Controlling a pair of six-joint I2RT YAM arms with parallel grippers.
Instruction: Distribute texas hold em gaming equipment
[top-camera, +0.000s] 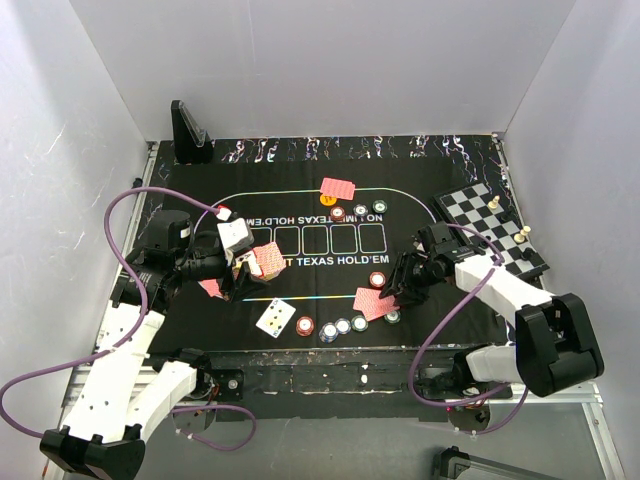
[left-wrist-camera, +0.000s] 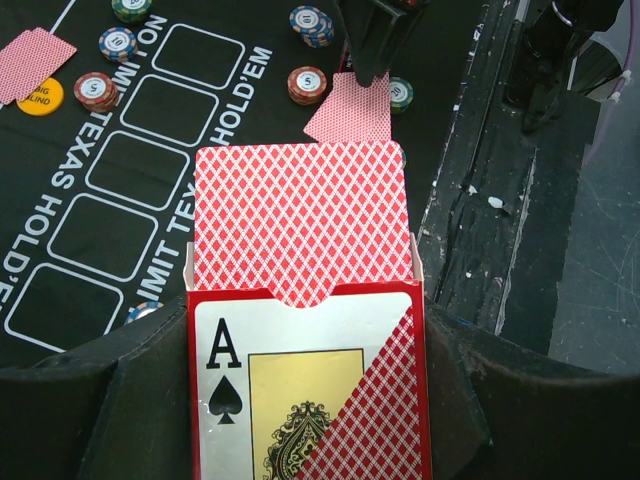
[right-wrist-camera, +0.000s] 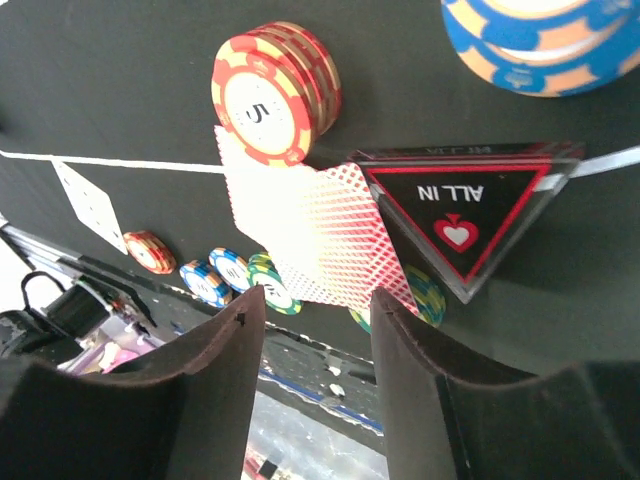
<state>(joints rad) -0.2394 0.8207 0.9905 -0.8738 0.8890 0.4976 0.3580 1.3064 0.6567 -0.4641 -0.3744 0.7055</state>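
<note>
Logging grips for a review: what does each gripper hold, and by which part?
The left gripper clamps the card box by its side edges, below the open end. The right gripper holds nothing; its jaws stand apart.

We see a black mat (top-camera: 270, 172) printed with white lettering and a row of five outlined boxes. At its far right lies a chessboard (top-camera: 478, 212), set askew, with two pale pieces (top-camera: 494, 204) standing on it. A black stand (top-camera: 188, 130) sits at the far left corner.
</note>
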